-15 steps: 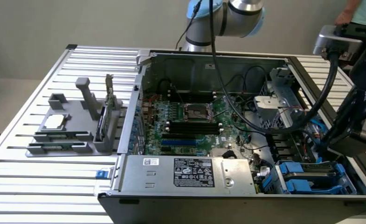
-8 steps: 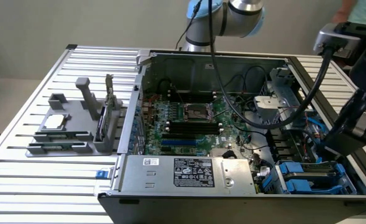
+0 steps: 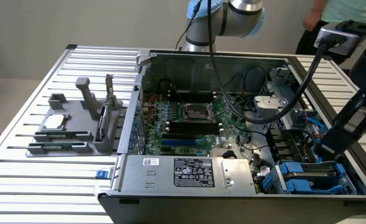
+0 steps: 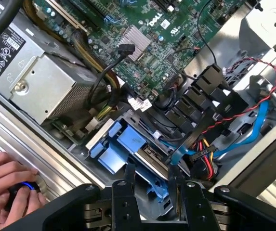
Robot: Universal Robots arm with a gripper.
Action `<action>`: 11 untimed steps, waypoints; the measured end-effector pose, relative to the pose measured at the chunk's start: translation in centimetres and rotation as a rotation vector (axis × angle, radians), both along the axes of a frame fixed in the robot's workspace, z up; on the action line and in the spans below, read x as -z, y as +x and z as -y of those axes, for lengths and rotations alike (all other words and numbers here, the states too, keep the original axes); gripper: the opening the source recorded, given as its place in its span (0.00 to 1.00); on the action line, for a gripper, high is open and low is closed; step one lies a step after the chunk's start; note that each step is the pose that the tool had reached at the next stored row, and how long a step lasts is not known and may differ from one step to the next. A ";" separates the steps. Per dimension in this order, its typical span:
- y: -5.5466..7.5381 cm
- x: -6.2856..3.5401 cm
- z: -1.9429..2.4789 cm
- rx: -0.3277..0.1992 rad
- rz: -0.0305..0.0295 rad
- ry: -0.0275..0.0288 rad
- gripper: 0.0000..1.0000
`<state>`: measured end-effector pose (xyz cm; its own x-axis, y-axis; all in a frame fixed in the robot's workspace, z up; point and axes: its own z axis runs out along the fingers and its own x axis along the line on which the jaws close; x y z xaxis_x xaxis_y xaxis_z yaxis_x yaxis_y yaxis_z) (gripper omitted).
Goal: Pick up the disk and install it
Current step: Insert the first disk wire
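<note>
Two fingers point(image 4: 128, 183) of the gripper point(image 4: 151, 169) are spread, above and beside the disk point(image 4: 125, 143) in its blue caddy, which lies in the corner bay of the PC case point(image 3: 245, 203).

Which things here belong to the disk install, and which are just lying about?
In the job: silver-grey hard disk in its blue plastic caddy; black gripper close to it; open grey metal computer case holding it.

Lying about: grey plastic holder rack; small square silver chip on it; large silver box with black-and-white label; a person's hand beside the case.
</note>
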<state>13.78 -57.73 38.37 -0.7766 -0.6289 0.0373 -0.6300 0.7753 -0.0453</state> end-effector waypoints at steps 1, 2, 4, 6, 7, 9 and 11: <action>0.0 0.00 0.00 0.017 -0.0001 0.0000 0.41; 0.0 0.01 0.00 0.033 0.0000 0.0001 0.41; 0.0 0.02 0.00 0.067 0.0000 0.0001 0.41; 0.0 0.03 0.00 0.099 0.0000 0.0000 0.41; 0.0 0.04 0.00 0.115 0.0000 0.0002 0.41; 0.0 0.05 0.00 0.148 0.0000 0.0004 0.41; 0.0 0.06 0.00 0.180 -0.0001 0.0005 0.41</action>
